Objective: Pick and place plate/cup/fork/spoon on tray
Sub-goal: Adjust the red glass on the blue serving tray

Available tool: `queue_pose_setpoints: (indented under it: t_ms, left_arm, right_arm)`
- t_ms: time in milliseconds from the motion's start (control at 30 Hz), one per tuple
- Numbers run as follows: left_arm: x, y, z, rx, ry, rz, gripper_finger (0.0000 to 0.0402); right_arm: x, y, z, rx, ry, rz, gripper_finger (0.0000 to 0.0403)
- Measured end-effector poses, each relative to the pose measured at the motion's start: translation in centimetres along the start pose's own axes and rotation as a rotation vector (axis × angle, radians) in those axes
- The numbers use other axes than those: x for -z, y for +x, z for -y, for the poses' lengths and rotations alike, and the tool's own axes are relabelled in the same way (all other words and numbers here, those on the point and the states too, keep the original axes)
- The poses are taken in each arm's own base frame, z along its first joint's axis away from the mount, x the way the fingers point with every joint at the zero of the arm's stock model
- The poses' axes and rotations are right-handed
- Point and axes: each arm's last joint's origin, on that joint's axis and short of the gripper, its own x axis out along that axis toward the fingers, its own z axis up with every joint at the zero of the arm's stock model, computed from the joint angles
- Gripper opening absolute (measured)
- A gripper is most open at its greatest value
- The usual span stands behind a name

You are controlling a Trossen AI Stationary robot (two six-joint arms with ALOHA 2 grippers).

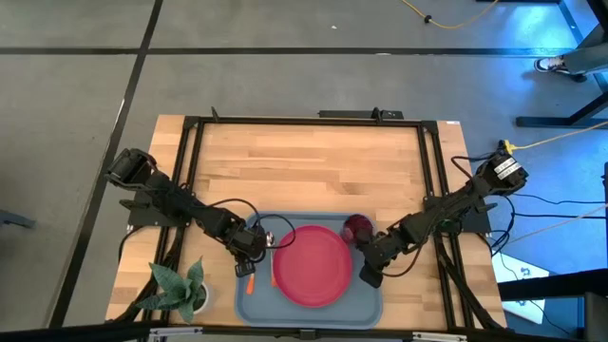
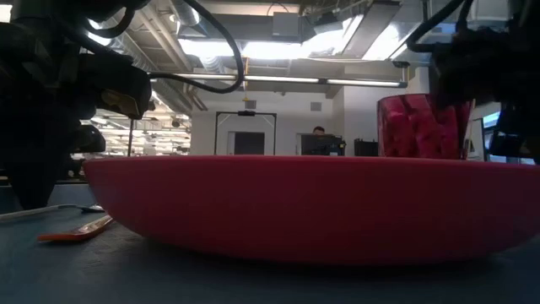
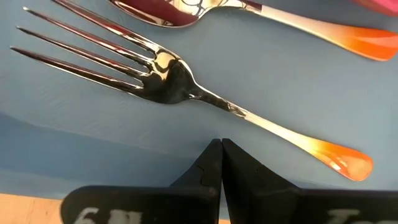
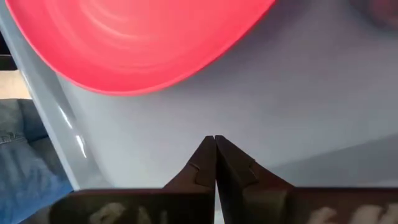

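Note:
The grey-blue tray (image 1: 366,302) lies at the table's near edge. On it the pinkish-red plate (image 1: 312,264) rests flat in the middle, and the dark red cup (image 1: 357,228) stands upright in the far right corner. The fork (image 3: 180,81) and the spoon (image 3: 249,12) lie side by side on the tray's left part, the spoon nearer the plate. My left gripper (image 3: 221,146) is shut over the tray's left rim, just short of the fork's orange handle. My right gripper (image 4: 215,140) is shut over the tray's right part, beside the plate (image 4: 137,37).
A green artificial plant (image 1: 180,290) stands at the near left corner, close to the left arm. Black frame rails (image 1: 304,121) run along the table's far and side edges. Bare wood (image 1: 304,166) fills the far half of the table.

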Motion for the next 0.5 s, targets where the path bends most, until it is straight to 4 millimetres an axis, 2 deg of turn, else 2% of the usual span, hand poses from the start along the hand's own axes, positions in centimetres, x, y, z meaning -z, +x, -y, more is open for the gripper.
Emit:
queue_pose_setpoints:
  t_ms: [233,500]
  left_arm:
    - [0.0,0.0,0.0,-0.004,0.0,-0.004,0.0]
    - [0.0,0.0,0.0,-0.004,0.035,-0.004,0.0]
  right_arm:
    - [-0.1,-0.1,0.0,-0.02,0.033,-0.033,0.0003]
    - [-0.5,-1.1,-1.6,-0.002,-0.03,-0.043,0.0003]
